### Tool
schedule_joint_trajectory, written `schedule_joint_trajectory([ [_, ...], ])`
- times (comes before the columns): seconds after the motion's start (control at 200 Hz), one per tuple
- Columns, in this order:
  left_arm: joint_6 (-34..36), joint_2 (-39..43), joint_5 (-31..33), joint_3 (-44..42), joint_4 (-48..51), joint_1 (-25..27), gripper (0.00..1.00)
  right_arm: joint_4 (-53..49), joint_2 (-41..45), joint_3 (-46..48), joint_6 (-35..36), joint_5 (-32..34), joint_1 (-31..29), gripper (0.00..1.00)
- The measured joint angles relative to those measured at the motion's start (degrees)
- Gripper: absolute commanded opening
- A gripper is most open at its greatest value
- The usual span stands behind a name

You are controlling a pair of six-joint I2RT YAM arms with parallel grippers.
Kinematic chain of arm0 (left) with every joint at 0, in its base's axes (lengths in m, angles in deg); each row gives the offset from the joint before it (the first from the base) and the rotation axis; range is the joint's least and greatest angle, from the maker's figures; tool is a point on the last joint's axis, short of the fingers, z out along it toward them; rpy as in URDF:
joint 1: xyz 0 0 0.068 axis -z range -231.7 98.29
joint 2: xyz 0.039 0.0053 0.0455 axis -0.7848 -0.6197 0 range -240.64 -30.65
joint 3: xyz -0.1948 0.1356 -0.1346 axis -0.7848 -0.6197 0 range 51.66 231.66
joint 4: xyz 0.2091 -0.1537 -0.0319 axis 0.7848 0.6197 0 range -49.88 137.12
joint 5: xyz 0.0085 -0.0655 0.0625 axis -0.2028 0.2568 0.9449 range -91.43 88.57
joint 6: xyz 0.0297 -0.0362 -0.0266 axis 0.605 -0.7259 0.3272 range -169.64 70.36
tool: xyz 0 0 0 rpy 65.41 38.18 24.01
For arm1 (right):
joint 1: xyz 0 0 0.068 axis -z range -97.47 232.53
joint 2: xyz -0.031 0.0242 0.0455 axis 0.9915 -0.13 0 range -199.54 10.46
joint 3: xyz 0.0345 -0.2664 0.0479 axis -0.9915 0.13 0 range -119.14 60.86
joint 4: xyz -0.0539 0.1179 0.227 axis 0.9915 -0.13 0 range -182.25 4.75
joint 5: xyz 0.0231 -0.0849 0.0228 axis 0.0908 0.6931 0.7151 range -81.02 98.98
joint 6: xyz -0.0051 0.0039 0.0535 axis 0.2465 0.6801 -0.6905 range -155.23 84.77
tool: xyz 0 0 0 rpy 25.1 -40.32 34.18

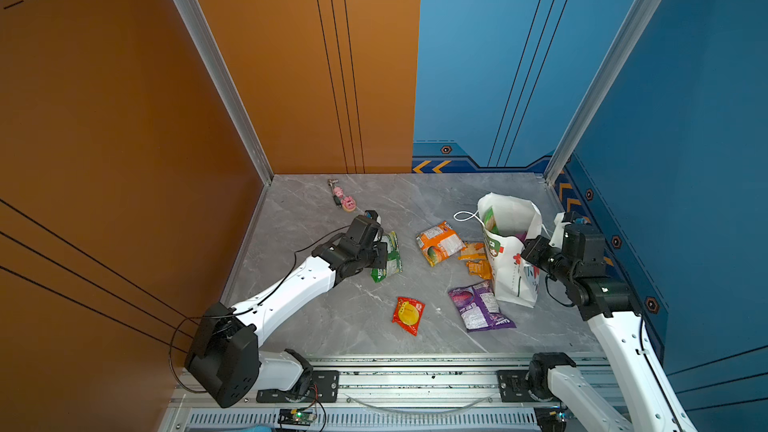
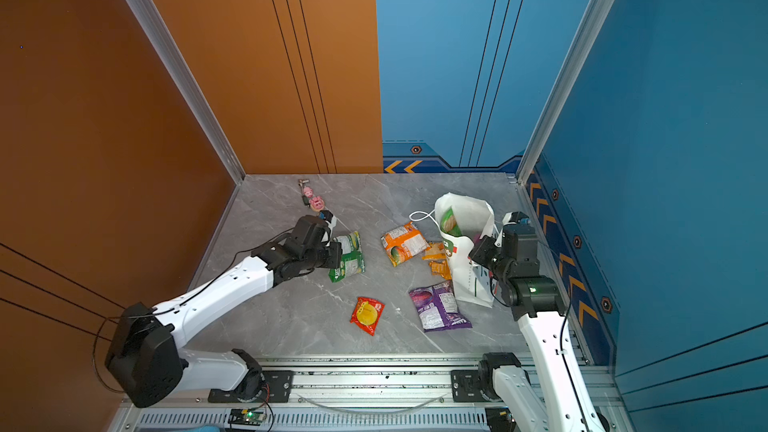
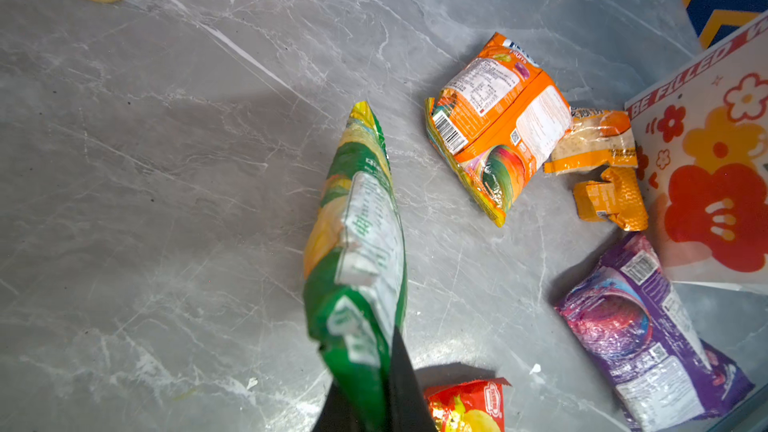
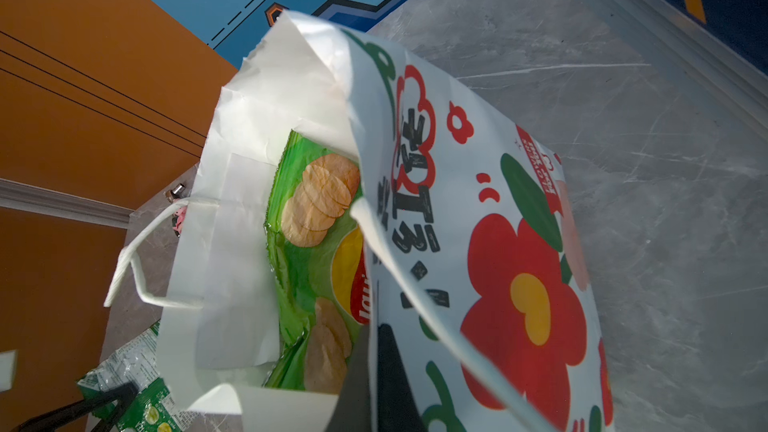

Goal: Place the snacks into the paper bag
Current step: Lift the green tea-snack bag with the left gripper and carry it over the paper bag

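My left gripper is shut on one end of a green snack packet, which hangs just above the table. The white paper bag stands open at the right. My right gripper is shut on its near rim. A green chip bag sits inside it. On the table between the arms lie an orange bag, two small orange sachets, a purple bag and a red-yellow bag.
Two pink pig charms lie near the back left corner of the grey marble table. Orange and blue walls close in the back and both sides. A metal rail runs along the front.
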Motion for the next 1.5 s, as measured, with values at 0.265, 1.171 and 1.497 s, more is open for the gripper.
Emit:
schedule_joint_trajectory([
  [0.265,4.0,1.9,6.4,3.5,4.7,5.2,0.0,-0.6,0.1,-0.6,1.3,-0.8,-1.2,0.0],
  [1.171,1.3,-1.8,6.3,45.6,17.8,14.9,0.0,-3.7,0.0,-4.0,6.5,-1.5,-7.5,0.0],
  [1.497,0.9,-11.7,3.5,53.6,19.0,21.9,0.0,-4.1,-0.6,-5.6,6.6,-1.6,-7.5,0.0],
])
